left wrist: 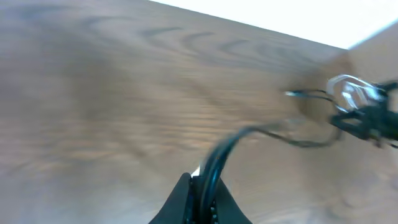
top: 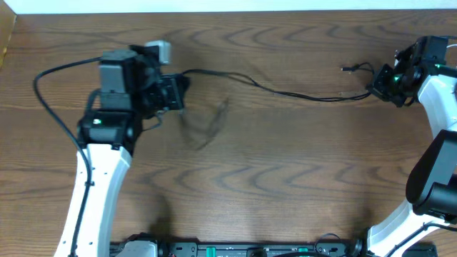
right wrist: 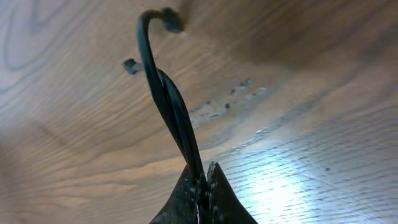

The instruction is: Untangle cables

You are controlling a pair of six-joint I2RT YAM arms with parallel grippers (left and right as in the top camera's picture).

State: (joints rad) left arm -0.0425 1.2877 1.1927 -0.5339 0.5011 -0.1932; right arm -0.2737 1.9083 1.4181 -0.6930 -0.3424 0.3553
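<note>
Black cable (top: 285, 91) stretches left to right along the far side; your left gripper (top: 178, 91) and right gripper (top: 377, 89) each pinch it.

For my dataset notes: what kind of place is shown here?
Probably a robotics lab bench, not a home: a left robot arm and a right robot arm reach over a plain wooden table, with a thin black cable stretched between them.
</note>
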